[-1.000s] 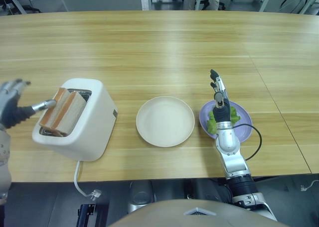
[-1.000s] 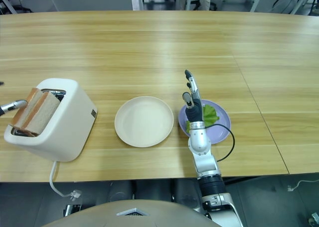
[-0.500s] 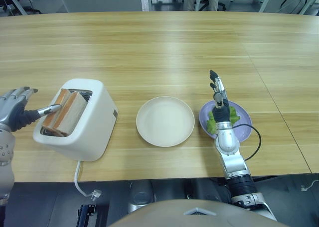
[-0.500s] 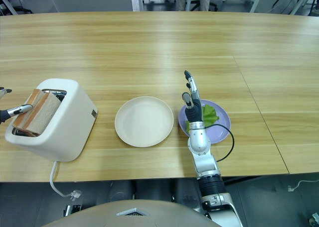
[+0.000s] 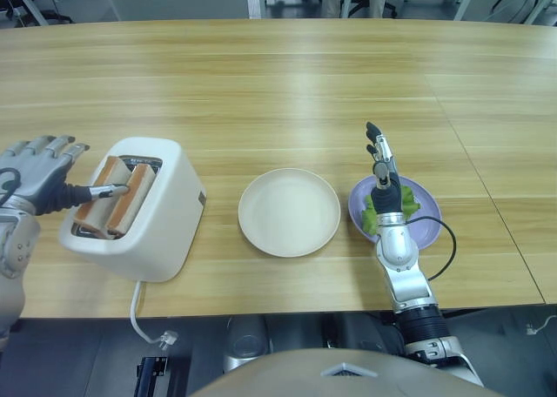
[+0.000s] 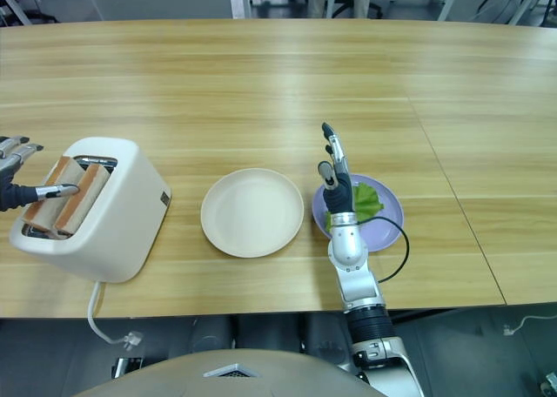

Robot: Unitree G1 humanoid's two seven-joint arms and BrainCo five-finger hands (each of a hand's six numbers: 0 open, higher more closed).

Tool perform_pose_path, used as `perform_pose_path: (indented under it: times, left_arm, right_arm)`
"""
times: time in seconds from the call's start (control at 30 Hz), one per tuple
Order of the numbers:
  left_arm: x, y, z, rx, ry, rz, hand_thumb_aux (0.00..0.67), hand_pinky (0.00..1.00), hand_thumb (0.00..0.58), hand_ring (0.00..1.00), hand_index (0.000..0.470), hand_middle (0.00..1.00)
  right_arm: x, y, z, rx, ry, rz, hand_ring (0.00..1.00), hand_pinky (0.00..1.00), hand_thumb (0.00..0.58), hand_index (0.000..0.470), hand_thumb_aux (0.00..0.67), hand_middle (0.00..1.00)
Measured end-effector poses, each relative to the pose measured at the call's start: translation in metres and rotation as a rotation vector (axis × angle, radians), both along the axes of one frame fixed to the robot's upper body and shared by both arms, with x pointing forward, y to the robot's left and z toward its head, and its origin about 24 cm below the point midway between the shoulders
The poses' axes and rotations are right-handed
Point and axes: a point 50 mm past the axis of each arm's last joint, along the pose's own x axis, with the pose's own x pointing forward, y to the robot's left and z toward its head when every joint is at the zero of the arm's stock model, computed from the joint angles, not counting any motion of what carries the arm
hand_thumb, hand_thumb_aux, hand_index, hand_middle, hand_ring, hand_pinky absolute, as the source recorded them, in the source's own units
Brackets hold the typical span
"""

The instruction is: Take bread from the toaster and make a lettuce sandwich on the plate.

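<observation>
Two bread slices [image 5: 111, 199] stand side by side in the slots of the white toaster [image 5: 164, 216], which sits at the left end of the wooden counter [image 5: 261, 84]. Their tops rise a little above the toaster's rim.

At the toaster's left side, the left hand [image 5: 33, 176] hovers level with the toaster's top. Most of its fingers [image 5: 54, 146] are spread and released, pointing up and away from the bread. A finger stretches to the right across the outer slice, its tip at the gap between the two slices. Nothing is clamped between the fingers, and whether that tip actually presses on the crust cannot be told.

Near the middle of the counter, just right of the toaster, lies the cream plate [image 5: 289, 212], bare. Right of it sits the purple plate [image 5: 428, 216] with the lettuce [image 6: 369, 198] on it.

Upright over the near left rim of the purple plate is the right hand [image 5: 384, 172], its fingers straight and pointing away from the robot, holding nothing. The lettuce lies just beside and behind its palm, on the right; contact between them cannot be told. A black cable [image 5: 449, 240] loops from the wrist back to the forearm.

From the toaster's near side the power cord [image 5: 137, 314] hangs off the counter.
</observation>
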Motion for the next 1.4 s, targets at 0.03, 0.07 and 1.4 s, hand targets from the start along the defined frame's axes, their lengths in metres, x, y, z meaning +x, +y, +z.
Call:
perform_pose_path:
  times: [0.03,0.07,1.4]
  left_arm:
    - [0.000,0.000,-0.001,-0.002,0.002,-0.001,0.000,0.00,0.000,0.00,0.000,0.00]
    - [0.000,-0.001,-0.002,-0.007,0.006,-0.003,0.000,0.00,0.000,0.00,0.000,0.00]
    - [-0.003,0.010,0.025,0.065,-0.021,0.021,0.000,0.00,0.000,0.00,0.000,0.00]
  right_arm:
    - [0.000,0.000,0.000,0.000,0.000,0.000,0.00,0.00,0.000,0.000,0.000,0.00]
    - [0.000,0.000,0.000,0.000,0.000,0.000,0.00,0.00,0.000,0.000,0.000,0.00]
    - [0.000,0.002,0.000,0.010,0.002,0.005,0.00,0.00,0.000,0.000,0.000,0.00]
